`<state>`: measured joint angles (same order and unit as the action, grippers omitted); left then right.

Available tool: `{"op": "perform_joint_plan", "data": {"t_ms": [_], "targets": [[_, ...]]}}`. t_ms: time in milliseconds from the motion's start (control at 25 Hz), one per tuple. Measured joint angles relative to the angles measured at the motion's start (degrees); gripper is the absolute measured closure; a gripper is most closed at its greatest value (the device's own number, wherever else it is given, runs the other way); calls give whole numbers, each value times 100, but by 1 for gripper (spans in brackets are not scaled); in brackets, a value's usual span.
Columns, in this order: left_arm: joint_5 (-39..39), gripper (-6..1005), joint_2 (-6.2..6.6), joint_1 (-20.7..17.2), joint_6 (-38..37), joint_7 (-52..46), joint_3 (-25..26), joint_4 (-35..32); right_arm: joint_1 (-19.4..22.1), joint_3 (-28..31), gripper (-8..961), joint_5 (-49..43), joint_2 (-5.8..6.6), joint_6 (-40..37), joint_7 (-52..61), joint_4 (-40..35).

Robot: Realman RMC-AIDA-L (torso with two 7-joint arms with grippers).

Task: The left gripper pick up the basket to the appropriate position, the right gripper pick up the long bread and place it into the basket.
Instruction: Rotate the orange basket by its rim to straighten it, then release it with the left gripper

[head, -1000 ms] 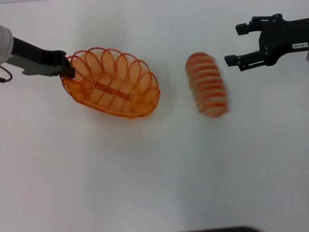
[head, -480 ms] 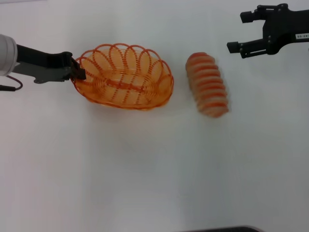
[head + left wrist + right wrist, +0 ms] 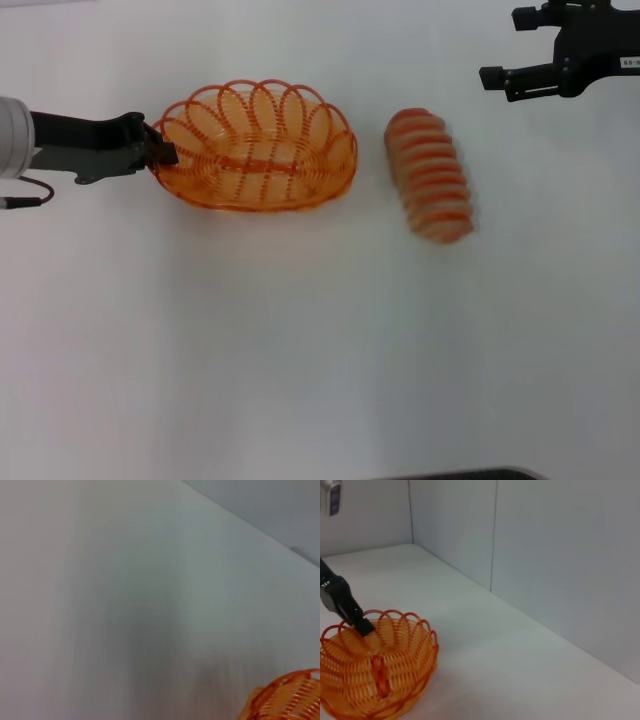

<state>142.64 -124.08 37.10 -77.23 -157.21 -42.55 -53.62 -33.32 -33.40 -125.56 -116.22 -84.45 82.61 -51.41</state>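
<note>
The orange wire basket (image 3: 255,148) stands on the white table at centre left. My left gripper (image 3: 160,150) is shut on the basket's left rim. The basket also shows in the right wrist view (image 3: 375,667), with the left gripper (image 3: 362,626) on its far rim, and a piece of it shows in the left wrist view (image 3: 287,700). The long bread (image 3: 430,175), tan with orange-red ridges, lies on the table just right of the basket. My right gripper (image 3: 508,48) is open and empty, up at the far right, above and beyond the bread.
The white table (image 3: 300,350) runs wide in front of the basket and bread. A grey wall (image 3: 560,555) stands behind the table in the right wrist view. A dark edge (image 3: 460,474) shows at the bottom of the head view.
The left gripper has carried the basket to the right and turned it level, closer to the bread. The right gripper has moved up and to the right, away from the bread.
</note>
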Motion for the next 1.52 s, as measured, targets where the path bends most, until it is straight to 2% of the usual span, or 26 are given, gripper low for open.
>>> {"op": "perform_joint_plan", "data": {"t_ms": [280,760,1520], "targets": [[-75,906,-2,-21,225,-15,-303,150,3,-4,30,28,-15,37,1,9],[-215,906,-19,-22,544,-5,-399,393,-17,-28,32,41,-42,68,-38,9],[-713,906,-28,-79,1138,-11,-955,779,-48,-53,34,40,-50,151,-26,9]]}}
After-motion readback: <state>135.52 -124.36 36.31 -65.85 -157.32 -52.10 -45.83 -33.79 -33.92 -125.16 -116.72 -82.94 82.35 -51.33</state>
